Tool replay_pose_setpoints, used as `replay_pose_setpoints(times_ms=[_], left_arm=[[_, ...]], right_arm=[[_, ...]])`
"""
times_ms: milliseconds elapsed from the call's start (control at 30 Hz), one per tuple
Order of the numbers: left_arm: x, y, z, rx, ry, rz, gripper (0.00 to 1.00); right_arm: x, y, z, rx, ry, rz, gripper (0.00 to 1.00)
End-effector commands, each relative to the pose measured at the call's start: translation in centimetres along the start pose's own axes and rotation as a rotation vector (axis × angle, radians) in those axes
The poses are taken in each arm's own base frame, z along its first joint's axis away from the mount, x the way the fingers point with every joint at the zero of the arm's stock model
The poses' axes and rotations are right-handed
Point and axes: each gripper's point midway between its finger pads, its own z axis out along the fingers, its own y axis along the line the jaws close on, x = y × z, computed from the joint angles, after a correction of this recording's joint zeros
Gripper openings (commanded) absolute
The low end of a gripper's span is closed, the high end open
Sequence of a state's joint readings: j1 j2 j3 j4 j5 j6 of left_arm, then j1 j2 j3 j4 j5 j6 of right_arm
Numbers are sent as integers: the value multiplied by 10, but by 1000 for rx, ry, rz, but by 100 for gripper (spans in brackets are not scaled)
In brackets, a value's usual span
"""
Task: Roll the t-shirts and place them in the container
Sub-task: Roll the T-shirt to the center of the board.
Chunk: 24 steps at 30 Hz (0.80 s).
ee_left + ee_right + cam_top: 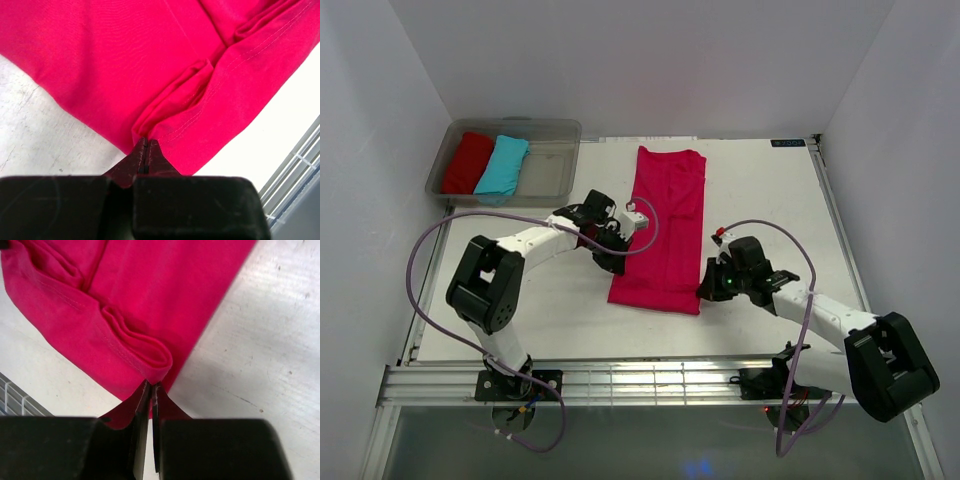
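A bright magenta-pink t-shirt [665,225] lies folded into a long strip in the middle of the table. My left gripper [611,262] is at the strip's left edge near its near end, and the left wrist view shows that gripper [145,142] shut on a bunched fold of the pink t-shirt [125,65]. At the strip's near right corner my right gripper [707,287] is down on the cloth. In the right wrist view the right gripper [154,385] pinches a small rolled lip of the pink t-shirt [150,285].
A clear plastic bin [552,168] stands at the back left, holding a rolled dark red t-shirt [468,162] and a rolled turquoise t-shirt [502,166]. White walls close in both sides and the back. A metal rail [650,380] runs along the near table edge.
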<state>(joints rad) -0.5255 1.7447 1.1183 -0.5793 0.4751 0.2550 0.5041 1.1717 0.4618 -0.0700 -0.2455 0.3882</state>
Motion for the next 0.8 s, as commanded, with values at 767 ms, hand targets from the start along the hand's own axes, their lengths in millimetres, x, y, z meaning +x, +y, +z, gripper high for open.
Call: replay_pose_setpoints(times_ms=[767], left_arm=[[7, 18, -11, -113, -15, -22, 0]], right_arm=[[-22, -4, 18, 13, 11, -97, 8]])
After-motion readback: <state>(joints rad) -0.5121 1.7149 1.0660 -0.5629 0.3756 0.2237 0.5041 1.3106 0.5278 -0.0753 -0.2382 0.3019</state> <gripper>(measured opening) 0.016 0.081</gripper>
